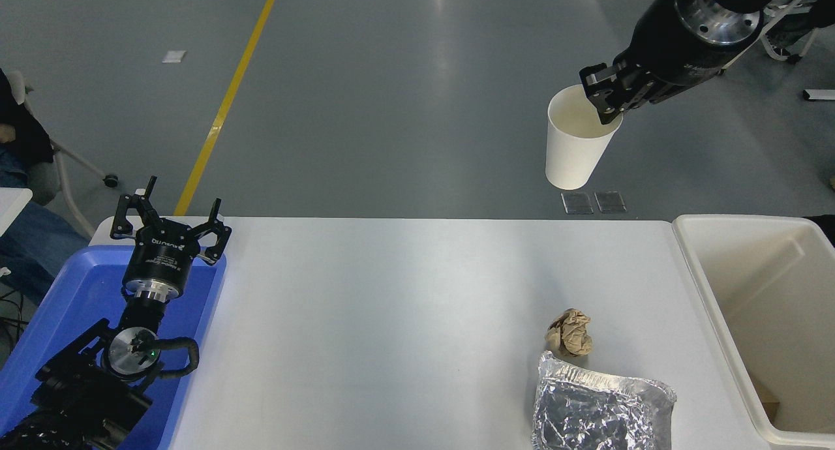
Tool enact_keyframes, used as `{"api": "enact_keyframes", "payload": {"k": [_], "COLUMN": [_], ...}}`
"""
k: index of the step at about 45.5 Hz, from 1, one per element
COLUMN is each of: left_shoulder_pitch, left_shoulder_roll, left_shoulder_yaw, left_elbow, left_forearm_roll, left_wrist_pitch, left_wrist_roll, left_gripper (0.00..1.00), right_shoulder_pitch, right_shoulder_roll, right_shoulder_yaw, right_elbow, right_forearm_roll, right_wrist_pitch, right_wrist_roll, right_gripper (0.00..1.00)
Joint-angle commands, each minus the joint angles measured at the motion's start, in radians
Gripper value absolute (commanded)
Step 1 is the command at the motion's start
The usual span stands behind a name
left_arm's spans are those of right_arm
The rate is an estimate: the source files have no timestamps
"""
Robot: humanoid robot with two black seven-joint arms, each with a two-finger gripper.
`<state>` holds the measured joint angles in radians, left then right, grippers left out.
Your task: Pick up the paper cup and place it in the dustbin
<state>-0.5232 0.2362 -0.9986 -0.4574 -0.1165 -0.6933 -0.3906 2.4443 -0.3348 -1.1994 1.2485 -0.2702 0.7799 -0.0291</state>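
My right gripper [603, 101] is shut on the rim of the white paper cup [574, 147] and holds it upright, high above the table's far right part. The cup hangs left of and well above the cream-white dustbin [701, 274], which stands at the table's right end. My left gripper [171, 218] is parked open at the lower left, over the blue tray.
A crumpled brown paper ball [570, 332] and a foil packet [600, 411] lie on the white table [391, 319] at the front right. A blue tray [72, 306] sits at the left end. A person sits at the far left edge.
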Motion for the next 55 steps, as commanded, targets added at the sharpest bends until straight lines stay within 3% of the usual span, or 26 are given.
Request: {"api": "enact_keyframes", "payload": {"k": [1,10,16,23,33,46,55], "left_shoulder_pitch": [0.000,-0.001,-0.001,-0.001,-0.001,-0.001,-0.001], "left_shoulder_roll": [0.000,0.000,0.000,0.000,0.000,0.000,0.000], "left_shoulder_yaw": [0.000,0.000,0.000,0.000,0.000,0.000,0.000], "left_elbow": [0.000,0.000,0.000,0.000,0.000,0.000,0.000], "left_forearm_roll": [0.000,0.000,0.000,0.000,0.000,0.000,0.000], "left_wrist_pitch": [0.000,0.000,0.000,0.000,0.000,0.000,0.000], "left_wrist_roll": [0.001,-0.001,-0.001,-0.001,-0.001,-0.001,-0.001], "left_gripper": [1.00,1.00,1.00,1.00,1.00,1.00,1.00], "right_shoulder_pitch": [-0.005,-0.111,-0.280,-0.608,-1.100,-1.596,-1.711], "right_shoulder_roll": [-0.196,-0.470,-0.596,-0.655,-0.624,-0.380,-0.310], "right_shoulder_yaw": [-0.103,-0.074,-0.005,0.124,0.443,0.802,0.908], "right_elbow": [-0.014,-0.122,-0.210,-0.326,-0.497,-0.863,-0.910], "right_forearm_roll": [-0.194,-0.420,-0.466,-0.466,-0.451,-0.451,-0.452], "right_wrist_pitch": [0.005,0.005,0.001,-0.201,-0.404,-0.536,-0.610], "right_wrist_roll": [0.014,0.017,0.017,0.017,0.009,0.012,0.006], "right_gripper": [0.00,0.00,0.00,0.00,0.00,0.00,0.00]}}
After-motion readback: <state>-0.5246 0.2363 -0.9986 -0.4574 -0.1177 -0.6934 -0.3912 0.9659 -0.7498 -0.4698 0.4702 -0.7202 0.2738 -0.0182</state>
